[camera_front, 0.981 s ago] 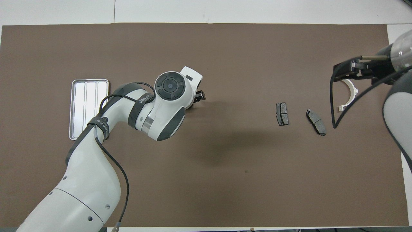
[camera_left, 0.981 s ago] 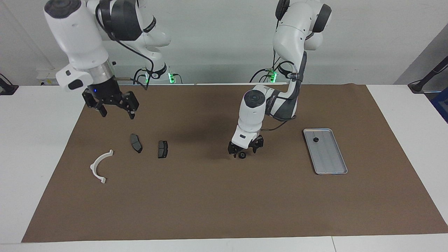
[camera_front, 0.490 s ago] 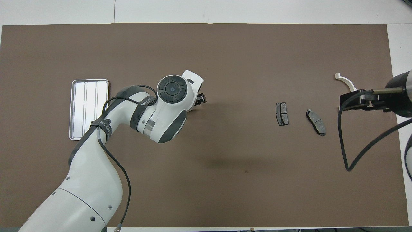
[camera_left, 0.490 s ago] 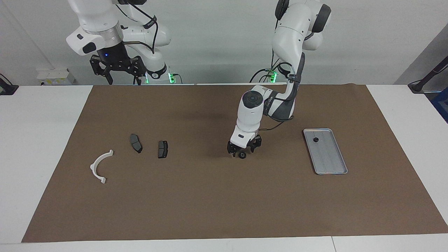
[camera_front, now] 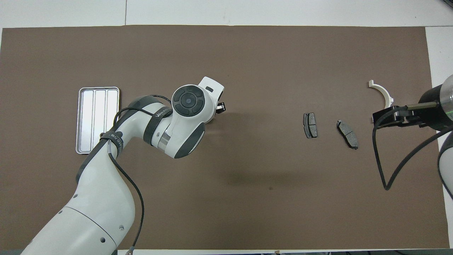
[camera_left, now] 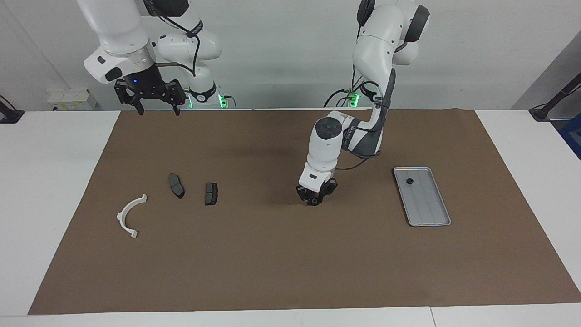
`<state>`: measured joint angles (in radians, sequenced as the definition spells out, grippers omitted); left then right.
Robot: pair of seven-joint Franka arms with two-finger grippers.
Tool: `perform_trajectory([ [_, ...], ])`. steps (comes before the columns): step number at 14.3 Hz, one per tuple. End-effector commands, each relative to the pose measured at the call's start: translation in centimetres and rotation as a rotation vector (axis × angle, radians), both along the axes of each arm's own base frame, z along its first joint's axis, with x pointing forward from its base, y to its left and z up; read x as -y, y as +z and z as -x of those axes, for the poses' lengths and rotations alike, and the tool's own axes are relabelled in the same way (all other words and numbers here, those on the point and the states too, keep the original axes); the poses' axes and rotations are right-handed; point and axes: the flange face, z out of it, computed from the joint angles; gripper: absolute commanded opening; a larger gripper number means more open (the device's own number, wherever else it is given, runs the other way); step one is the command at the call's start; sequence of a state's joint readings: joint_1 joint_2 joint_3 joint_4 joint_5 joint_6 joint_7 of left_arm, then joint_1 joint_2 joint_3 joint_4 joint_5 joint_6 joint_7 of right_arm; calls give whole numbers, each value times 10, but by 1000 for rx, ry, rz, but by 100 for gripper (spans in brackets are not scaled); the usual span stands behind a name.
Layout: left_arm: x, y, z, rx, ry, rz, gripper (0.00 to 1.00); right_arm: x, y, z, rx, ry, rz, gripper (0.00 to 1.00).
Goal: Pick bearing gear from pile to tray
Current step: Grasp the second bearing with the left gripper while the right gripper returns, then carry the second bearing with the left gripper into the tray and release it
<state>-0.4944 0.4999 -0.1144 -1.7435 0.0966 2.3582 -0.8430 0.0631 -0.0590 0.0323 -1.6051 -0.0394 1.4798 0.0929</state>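
The left gripper (camera_left: 312, 201) is down on the brown mat (camera_left: 290, 254), beside the tray (camera_left: 433, 218), closing around a small black gear. One black gear (camera_left: 409, 181) lies in the tray. The right gripper (camera_left: 156, 109) waits up high with its fingers spread wide.

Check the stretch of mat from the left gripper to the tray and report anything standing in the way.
Nothing visible does. The left gripper is down at the mat around the small black round piece, and only bare mat lies from there to the tray. One black piece already lies in the tray. The right gripper waits, open.
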Motion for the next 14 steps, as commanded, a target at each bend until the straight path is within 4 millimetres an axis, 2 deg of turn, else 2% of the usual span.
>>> perform_trajectory([
  [1, -5, -4, 6, 27, 41, -5, 21, -3, -1, 2, 1, -45, -60, 100],
  [3, -8, -6, 3, 37, 30, -24, 6, -5, 1, 1, 10, -74, -76, 100],
  [4, -14, 2, -5, 42, 25, -38, 4, -5, 1, 1, 10, -73, -77, 100],
  [5, -19, 23, -20, 42, 20, -75, 4, -5, 1, 1, 10, -73, -77, 100],
  [6, -37, 49, -39, 15, 24, -111, 4, -5, 1, 1, 14, -71, -76, 100],
  [8, -86, 109, -68, -40, 10, -99, 4, -4, 2, -4, 51, -71, -76, 100],
  [9, -116, 142, -75, -44, -18, -76, 4, -3, 2, -5, 57, -73, -72, 100],
  [10, -151, 158, -82, -58, -44, -65, 4, -3, 2, -5, 56, -73, -70, 100],
  [12, -225, 174, -96, -59, -91, -68, 4, -3, 2, -5, 58, -74, -67, 100],
  [14, -305, 170, -106, -56, -159, -61, 4, -5, 2, -5, 57, -76, -65, 100],
])
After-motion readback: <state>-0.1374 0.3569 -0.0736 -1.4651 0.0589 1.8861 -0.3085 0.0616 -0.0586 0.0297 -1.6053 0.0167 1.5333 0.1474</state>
